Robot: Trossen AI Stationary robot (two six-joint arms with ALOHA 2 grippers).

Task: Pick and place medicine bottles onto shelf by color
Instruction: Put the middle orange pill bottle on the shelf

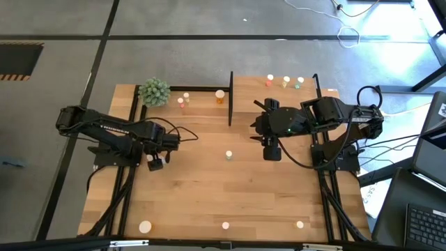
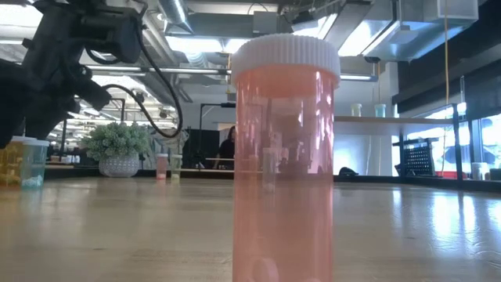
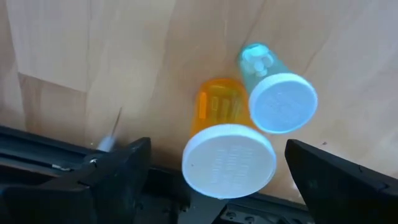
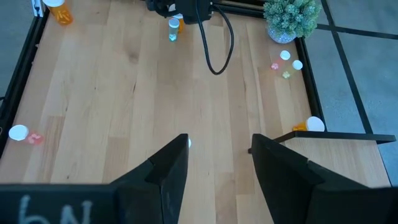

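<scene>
High view: the left pincer (image 1: pixel 157 162) is hovering spread over the counter (image 1: pixel 209 188). Left wrist view: an orange bottle (image 3: pixel 225 146) and a teal bottle (image 3: pixel 277 93) (touching) are standing between its fingers (image 3: pixel 124 171). Right wrist view: the right pincer (image 4: pixel 217 168) is hanging parted, holding nothing, a small bottle (image 4: pixel 188 144) just beyond it.

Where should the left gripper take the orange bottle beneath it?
Grip the orange bottle on its body below the wide white cap, coming straight down. It stands upright, and the left gripper is open above it. The teal bottle stands close beside, so set the fingers clear of it.
</scene>
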